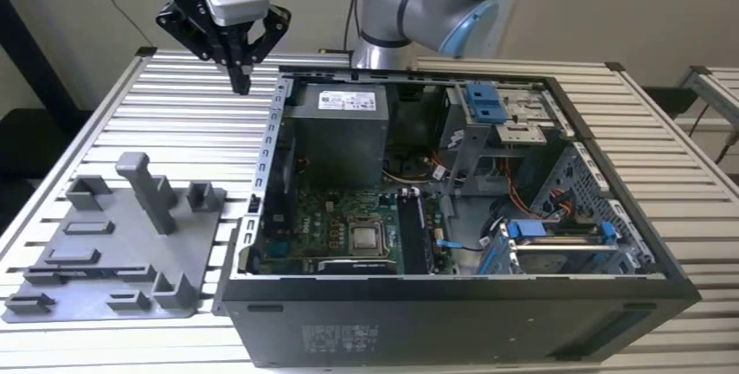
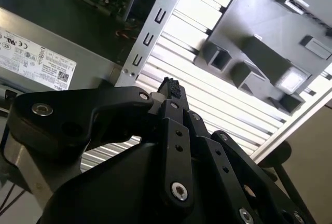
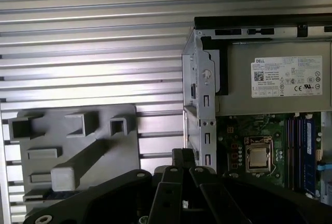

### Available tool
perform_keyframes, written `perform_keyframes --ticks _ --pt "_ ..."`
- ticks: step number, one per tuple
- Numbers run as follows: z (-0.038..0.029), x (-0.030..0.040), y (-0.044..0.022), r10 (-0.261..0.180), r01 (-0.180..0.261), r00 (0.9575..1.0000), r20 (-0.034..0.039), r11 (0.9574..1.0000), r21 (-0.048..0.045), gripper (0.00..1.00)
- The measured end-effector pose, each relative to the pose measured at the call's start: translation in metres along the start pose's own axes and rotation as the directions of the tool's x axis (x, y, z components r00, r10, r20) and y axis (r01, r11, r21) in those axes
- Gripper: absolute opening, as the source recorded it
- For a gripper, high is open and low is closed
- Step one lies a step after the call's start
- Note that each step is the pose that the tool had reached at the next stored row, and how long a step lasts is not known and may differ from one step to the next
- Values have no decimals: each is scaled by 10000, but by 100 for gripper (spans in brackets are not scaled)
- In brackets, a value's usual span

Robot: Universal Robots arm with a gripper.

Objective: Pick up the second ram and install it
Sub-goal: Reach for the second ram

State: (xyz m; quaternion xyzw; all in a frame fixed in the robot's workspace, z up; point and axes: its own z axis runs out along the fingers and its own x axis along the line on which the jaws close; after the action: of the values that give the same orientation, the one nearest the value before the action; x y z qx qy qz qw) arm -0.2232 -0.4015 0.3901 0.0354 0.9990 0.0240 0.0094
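Note:
My gripper point(image 1: 240, 81) hangs high over the slatted table, just off the back corner of the open computer case point(image 1: 273, 175) on the exterior view's left. Its two dark fingers taper together to a point and nothing shows between them. Both wrist views show the fingertips point(image 2: 168, 86) point(image 3: 182, 156) pressed together over bare slats. The second ram is in the grey holder plate, a thin dark strip between its blocks. The grey holder plate point(image 1: 116, 261) with its upright blocks lies on the table at the exterior view's left, well in front of the gripper. The long memory slots point(image 3: 300, 151) run beside the processor point(image 1: 369, 237) on the motherboard.
The case holds a grey power supply point(image 1: 335, 136), blue drive brackets point(image 1: 485, 101) and cables. Its metal side wall point(image 3: 199, 94) stands between the gripper and the motherboard. The arm's base point(image 1: 427, 2) rises behind the case. Table slats point(image 1: 173, 114) lie bare around the holder.

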Motion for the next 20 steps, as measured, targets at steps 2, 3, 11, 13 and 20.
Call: perform_keyframes --ticks 2,3,11,13,20 --pt "0 13 -1 0 0 10000 0 10000 -1 11" --pt "0 20 -2 0 0 10000 0 10000 -1 11" --pt "0 92 -7 0 0 10000 0 10000 -1 11" --pt "0 114 -9 -1 1 10000 0 10000 0 11" --pt "-1 176 -13 -1 1 10000 4 10000 -1 11"
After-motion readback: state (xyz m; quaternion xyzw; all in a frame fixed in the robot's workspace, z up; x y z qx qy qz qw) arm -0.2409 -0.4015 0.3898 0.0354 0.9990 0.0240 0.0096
